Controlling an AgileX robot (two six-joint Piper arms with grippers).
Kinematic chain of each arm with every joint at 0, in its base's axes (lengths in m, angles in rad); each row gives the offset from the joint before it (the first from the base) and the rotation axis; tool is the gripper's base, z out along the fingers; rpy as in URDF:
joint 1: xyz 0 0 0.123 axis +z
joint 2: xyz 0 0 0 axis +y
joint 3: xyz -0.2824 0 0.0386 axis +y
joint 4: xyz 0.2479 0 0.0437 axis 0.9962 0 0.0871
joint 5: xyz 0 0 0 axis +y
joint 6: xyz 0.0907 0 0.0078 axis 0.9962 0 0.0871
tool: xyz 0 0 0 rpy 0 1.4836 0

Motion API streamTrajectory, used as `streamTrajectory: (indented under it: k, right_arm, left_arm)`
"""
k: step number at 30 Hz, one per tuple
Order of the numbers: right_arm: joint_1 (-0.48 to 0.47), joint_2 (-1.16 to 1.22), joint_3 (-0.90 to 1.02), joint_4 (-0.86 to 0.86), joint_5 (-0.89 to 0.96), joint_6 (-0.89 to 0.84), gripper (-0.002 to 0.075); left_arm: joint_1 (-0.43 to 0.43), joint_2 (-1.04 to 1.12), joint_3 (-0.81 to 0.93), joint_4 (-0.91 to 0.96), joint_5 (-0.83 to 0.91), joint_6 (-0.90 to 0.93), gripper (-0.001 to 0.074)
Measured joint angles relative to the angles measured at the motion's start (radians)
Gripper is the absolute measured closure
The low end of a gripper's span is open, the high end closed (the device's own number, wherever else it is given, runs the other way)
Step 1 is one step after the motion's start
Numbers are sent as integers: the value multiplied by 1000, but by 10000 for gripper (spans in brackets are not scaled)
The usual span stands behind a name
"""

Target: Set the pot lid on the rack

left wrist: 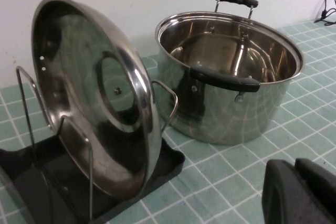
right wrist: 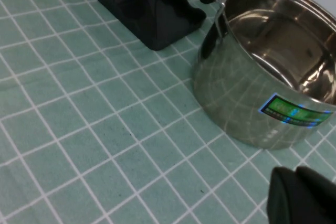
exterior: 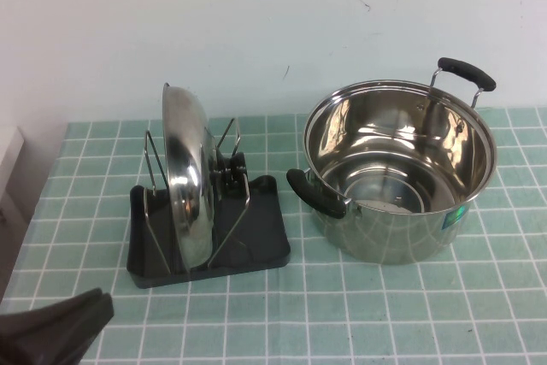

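Pot lid [exterior: 186, 181]: we see it standing on edge between the wire loops, left of centre in the high view.
Rack [exterior: 265, 241]: black tray; its right edge lies near the pot [exterior: 402, 168], apart.
Open room: bare tiled table [exterior: 385, 314] across the lower frame.
Left gripper [left wrist: 299, 192]: low, lower-left corner of the high view; it is shut, empty.
Right gripper [right wrist: 302, 195]: beside the pot; likewise shut, empty.

High view angled down from the robot's side; both wrist views low, near, sharing the pot [left wrist: 231, 77] and rack [right wrist: 147, 11].
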Motion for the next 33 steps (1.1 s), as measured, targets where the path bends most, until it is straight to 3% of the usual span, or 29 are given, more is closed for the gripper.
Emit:
streamTrajectory:
  k: [10, 27, 33]
  right_arm:
    - [0, -76, 102, 10, -61, 18, 727]
    - [0, -76, 102, 12, -61, 19, 727]
    - [0, -76, 102, 12, -54, 20, 727]
  left_arm:
    - [0, -78, 91, -21, -31, 19, 736]
    - [0, -78, 112, -19, 140, 17, 736]
    - [50, -130, 152, 295, 53, -68, 736]
